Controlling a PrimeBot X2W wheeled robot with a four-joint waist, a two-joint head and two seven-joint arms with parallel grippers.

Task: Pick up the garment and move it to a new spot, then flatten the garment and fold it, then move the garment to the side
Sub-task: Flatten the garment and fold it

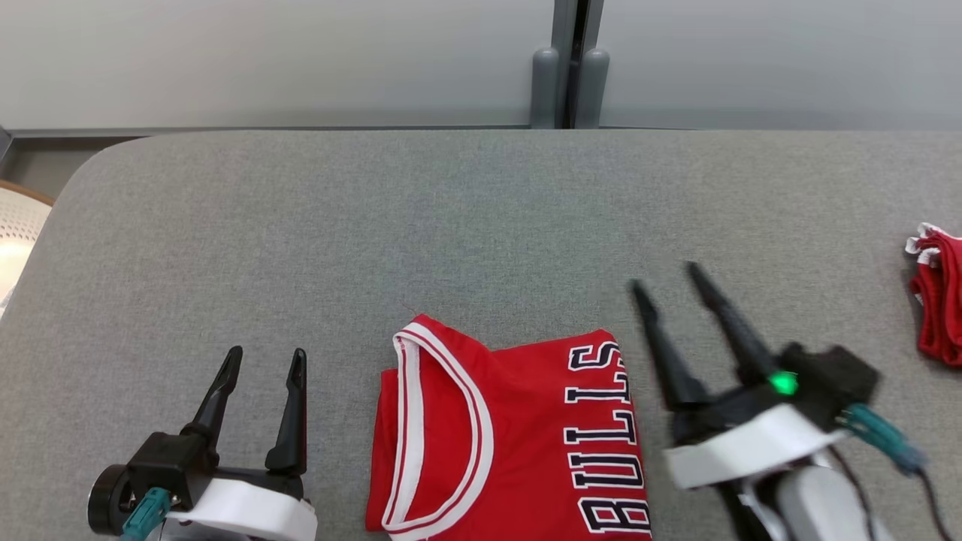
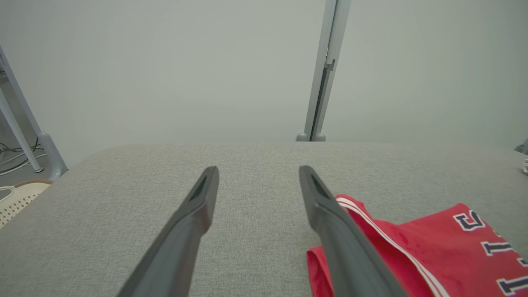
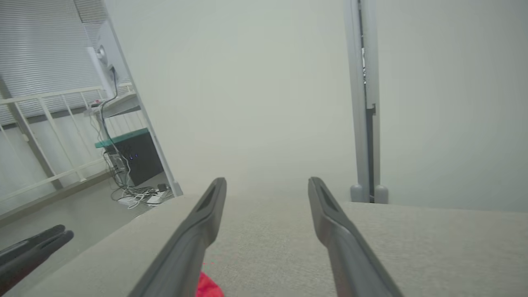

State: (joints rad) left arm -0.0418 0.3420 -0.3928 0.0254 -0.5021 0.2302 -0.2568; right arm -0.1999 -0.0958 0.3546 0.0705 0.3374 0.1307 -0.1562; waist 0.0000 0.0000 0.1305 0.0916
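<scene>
On the grey bench (image 1: 481,210) the folded red shirt (image 1: 518,436) lies between the left gripper (image 1: 268,351) and right gripper (image 1: 663,274), both with jaws apart and empty, so moving it aside likely wants a pinch through every layer.

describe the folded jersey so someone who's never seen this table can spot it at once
Start at the wide grey table and look to its near edge, between the left gripper and the right gripper. There lies the folded jersey, red with white trim. Unlike the bunched red garment at the right edge, it lies flat and shows BULLS lettering.
</scene>
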